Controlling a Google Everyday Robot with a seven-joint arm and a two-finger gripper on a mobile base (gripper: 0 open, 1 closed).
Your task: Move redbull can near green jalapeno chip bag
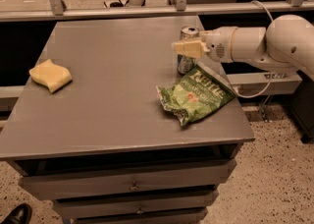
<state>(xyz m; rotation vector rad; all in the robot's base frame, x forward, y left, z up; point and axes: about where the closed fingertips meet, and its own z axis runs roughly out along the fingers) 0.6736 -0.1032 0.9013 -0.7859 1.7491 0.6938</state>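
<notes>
The redbull can (185, 63) stands upright on the grey table (113, 95) near its right edge. Its base touches or nearly touches the white top edge of the green jalapeno chip bag (196, 95), which lies crumpled just in front of it. My gripper (189, 47) comes in from the right on a white arm (260, 43). It is level with the can's upper half, and its pale part covers the can's middle.
A pale yellow sponge-like lump (50, 74) lies at the table's left side. A rail (147, 11) and a glass partition run behind the table. Drawers (132, 186) sit under the tabletop. A black shoe (17, 214) shows at the bottom left.
</notes>
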